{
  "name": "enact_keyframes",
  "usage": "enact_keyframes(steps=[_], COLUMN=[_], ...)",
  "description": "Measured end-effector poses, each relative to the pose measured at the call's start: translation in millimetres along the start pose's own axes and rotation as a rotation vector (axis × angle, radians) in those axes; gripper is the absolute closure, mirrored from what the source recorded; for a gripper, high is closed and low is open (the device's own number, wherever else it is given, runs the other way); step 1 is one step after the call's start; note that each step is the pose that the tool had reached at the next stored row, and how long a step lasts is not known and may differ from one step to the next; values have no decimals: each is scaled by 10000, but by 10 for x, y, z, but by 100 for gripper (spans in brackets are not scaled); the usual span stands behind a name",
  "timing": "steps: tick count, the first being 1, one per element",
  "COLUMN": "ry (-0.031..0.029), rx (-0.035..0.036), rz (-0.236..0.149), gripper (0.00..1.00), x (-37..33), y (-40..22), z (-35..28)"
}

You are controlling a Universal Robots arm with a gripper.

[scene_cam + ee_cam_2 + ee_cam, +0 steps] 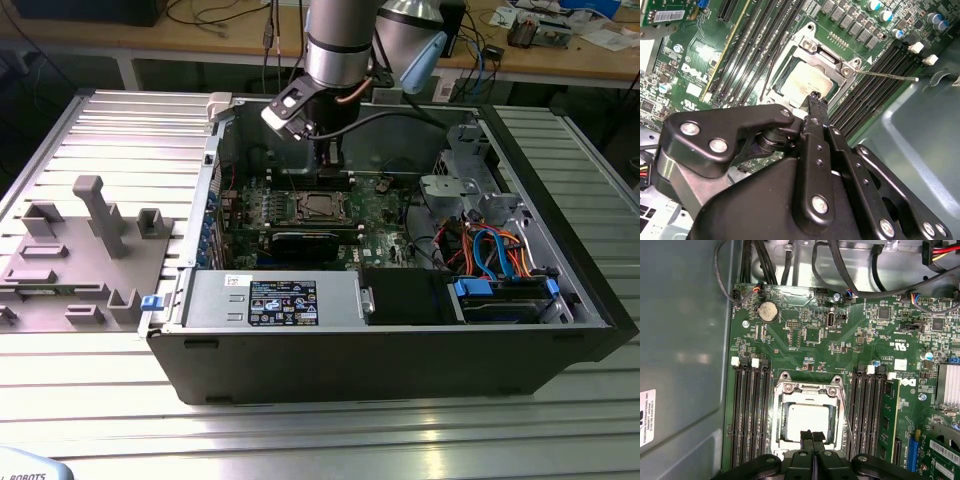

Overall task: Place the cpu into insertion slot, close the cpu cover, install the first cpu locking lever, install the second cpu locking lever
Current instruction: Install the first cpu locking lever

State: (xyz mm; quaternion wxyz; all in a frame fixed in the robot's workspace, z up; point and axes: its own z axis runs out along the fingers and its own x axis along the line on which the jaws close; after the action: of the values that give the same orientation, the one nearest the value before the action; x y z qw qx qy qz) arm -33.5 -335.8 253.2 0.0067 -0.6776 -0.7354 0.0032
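First wrist view gives me the cpu (807, 421) seated flat in the insertion slot (774, 445), with the cpu cover (807, 390) apparently lying down over its edges. My gripper (812, 436) sits over the chip's edge, fingertips pressed together and carrying nothing; I cannot tell whether it touches. I judge the chip light, rigid and fragile, best taken by its sides, and the cover thin, stiff metal. I count one cpu, one cover, one slot, and in the second wrist view a wire lever (887, 76) jutting free and a second lever (771, 70) alongside the slot.
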Motion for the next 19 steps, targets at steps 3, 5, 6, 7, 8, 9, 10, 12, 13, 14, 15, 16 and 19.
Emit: enact_keyframes(steps=[3,5,6,7,8,9,10,12,13,14,15,16,19], ry=[-3,-5,-6,-8,-9,-10,-11,-14,-15,-16,-18,-18,-22], rx=[1,2,3,3,4,4,4,5,6,6,7,6,8], rz=[-225,-369,-442,-575,-656,-734,-809,-980,-1095,-1153,-1224,-1286,-1492], gripper=[89,89,89,89,89,89,89,89,89,89,89,89,89], x=[0,0,0,0,0,0,0,0,0,0,0,0,0], y=[0,0,0,0,0,0,0,0,0,0,0,0,0], z=[0,0,0,0,0,0,0,0,0,0,0,0,0])
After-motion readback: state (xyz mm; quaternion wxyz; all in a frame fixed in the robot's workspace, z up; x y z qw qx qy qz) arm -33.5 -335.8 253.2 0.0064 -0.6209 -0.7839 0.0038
